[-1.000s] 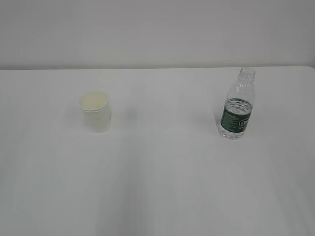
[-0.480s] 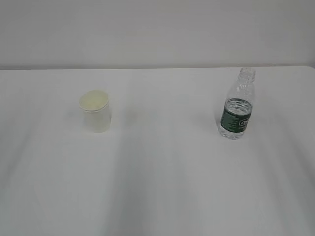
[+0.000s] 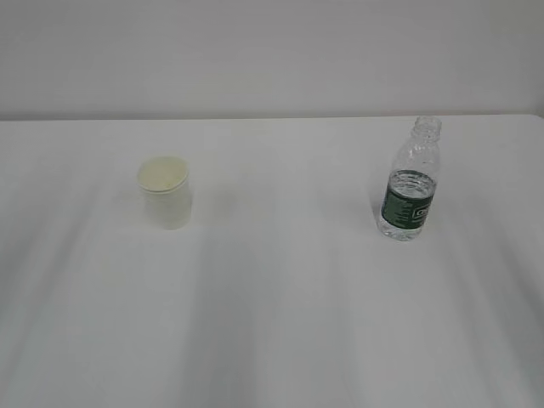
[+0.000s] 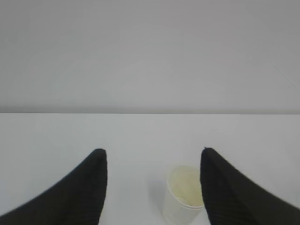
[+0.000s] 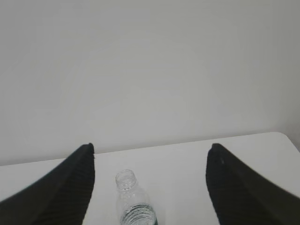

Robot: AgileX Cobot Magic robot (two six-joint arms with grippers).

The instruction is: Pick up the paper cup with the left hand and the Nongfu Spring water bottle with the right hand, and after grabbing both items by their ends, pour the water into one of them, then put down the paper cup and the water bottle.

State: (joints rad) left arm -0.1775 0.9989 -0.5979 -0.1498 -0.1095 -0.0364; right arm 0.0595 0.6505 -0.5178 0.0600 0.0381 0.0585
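On the left of the white table, the paper cup is standing upright with its mouth facing up and its cream-tinted inside showing. It is sitting alone on the surface, well apart from everything else, and nothing is touching it.

The left hand is appearing only in its own wrist view, where its two black fingers are spreading wide apart with nothing between them. The cup is lying beyond the fingertips, closer to the right-side finger than to the left-side one, and its lower part is running off the bottom of that picture.

Over on the right of the table, the Nongfu Spring water bottle is standing upright, its threaded neck uncapped and its dark green label facing the camera. The water seems to be reaching about to the top edge of the label, though the clear plastic is making that line hard to read.

The right hand is likewise showing only in its wrist view, its fingers gaping wide and holding nothing. The bottle's neck is rising between them, a little nearer the left-side finger, and touching neither.
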